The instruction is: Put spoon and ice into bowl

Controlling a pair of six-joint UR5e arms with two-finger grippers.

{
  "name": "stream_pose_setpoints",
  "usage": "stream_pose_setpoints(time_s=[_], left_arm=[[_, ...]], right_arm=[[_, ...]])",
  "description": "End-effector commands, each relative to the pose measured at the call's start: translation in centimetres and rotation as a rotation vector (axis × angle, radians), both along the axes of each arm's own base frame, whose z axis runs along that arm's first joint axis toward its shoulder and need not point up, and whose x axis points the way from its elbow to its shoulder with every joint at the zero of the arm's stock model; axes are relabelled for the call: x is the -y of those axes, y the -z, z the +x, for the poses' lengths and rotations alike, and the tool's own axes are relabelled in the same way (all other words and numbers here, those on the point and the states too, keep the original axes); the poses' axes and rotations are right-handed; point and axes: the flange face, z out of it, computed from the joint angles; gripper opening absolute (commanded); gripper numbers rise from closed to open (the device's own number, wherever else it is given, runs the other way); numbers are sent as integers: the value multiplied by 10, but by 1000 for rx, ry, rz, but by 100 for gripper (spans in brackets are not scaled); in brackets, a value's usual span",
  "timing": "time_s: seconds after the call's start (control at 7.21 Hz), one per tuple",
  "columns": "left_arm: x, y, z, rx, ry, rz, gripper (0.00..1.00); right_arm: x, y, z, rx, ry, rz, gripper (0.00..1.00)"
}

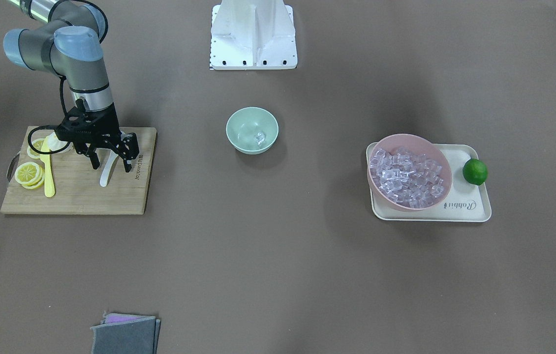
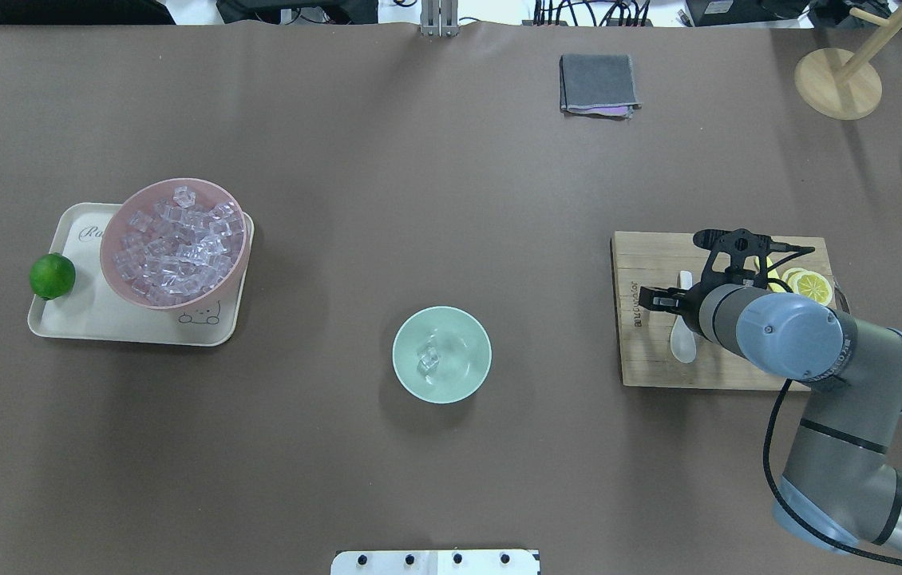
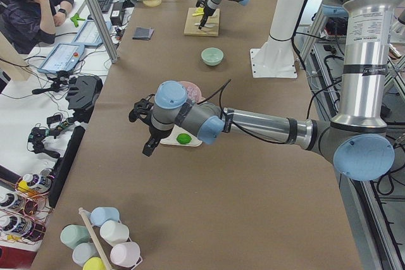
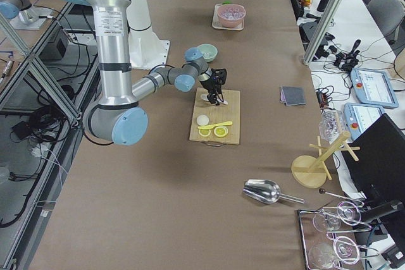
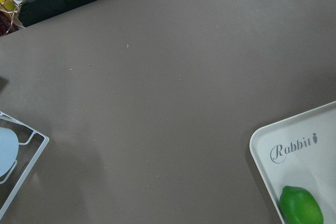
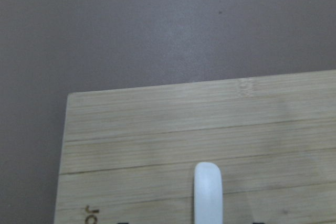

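Note:
The white spoon [image 1: 105, 174] lies on the wooden cutting board [image 1: 86, 196], and it also shows in the overhead view [image 2: 683, 339]. My right gripper [image 1: 111, 164] is open and low over the board, its fingers on either side of the spoon's handle [image 6: 208, 192]. The mint-green bowl [image 1: 238, 123] stands mid-table with one clear ice cube [image 1: 259, 138] in it; the overhead view shows the bowl [image 2: 411, 375] and the cube [image 2: 428, 359] too. My left gripper [image 3: 147, 137] hovers near the tray's end; I cannot tell if it is open or shut.
A pink bowl [image 2: 180, 182] full of ice cubes sits on a cream tray [image 2: 100, 319] with a lime [image 2: 52, 275]. Lemon slices [image 1: 29, 174] and a yellow knife [image 1: 48, 172] share the board. A grey cloth [image 2: 597, 82] lies at the far edge.

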Motion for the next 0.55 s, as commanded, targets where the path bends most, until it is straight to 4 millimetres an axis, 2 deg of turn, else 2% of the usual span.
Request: stream_pose_setpoints(time_s=[0.0, 0.28, 0.42], left_arm=[[-4, -4, -1, -2, 4, -6, 99], [-3, -5, 0, -1, 4, -9, 99], [-3, -5, 0, 1, 5, -7, 99]], right_arm=[[1, -6, 3, 10, -16, 12, 46], [-6, 7, 16, 21, -11, 14, 45], [-10, 21, 22, -5, -12, -1, 45]])
